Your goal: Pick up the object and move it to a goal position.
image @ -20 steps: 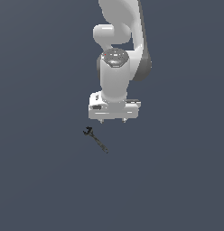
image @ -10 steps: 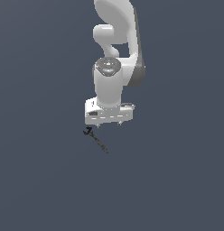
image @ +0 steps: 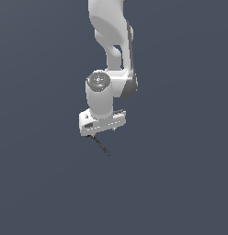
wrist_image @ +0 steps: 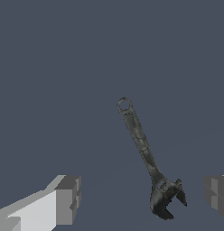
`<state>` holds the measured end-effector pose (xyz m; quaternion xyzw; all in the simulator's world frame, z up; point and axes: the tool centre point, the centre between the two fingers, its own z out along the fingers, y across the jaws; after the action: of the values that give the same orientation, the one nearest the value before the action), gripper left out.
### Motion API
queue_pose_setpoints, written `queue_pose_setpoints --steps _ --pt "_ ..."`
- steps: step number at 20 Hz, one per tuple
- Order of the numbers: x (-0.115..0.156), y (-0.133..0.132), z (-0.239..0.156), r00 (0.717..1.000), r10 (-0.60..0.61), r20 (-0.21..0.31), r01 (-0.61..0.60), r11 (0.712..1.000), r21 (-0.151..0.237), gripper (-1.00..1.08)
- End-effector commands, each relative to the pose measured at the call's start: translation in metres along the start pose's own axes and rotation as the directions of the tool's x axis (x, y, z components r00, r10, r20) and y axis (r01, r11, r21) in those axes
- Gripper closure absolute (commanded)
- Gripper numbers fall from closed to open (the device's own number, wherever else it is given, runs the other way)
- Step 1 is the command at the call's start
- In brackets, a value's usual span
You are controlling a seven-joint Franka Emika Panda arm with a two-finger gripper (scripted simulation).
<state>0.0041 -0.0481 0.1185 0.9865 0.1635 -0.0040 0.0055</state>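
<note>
Wrench, one only, lies flat on the desk directly beneath the single white claw, whose two fingers stand spread, released, straddling its head without touching.

Support surface: flat, uniform dark grey-blue floor, no edges or markings visible. One item on it: small dark wrench, slim shaft with ring end, knobby jawed head. Appears to lie flat, though contact is hard to confirm.

A plain, flat, dark slate-blue ground fills both views under even light.
</note>
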Motion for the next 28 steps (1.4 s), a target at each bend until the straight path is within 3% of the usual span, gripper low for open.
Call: queue_pose_setpoints --steps 1,14,28 --pt "-0.002 0.009 0.011 0.999 -0.052 -0.002 0.052 0.999 0.001 -0.92" --pt "-0.015 0.040 0.054 0.969 -0.245 -0.010 0.245 0.970 0.006 -0.92" --pt "-0.018 0.045 0.069 0.962 -0.274 -0.011 0.274 0.962 0.007 -0.92"
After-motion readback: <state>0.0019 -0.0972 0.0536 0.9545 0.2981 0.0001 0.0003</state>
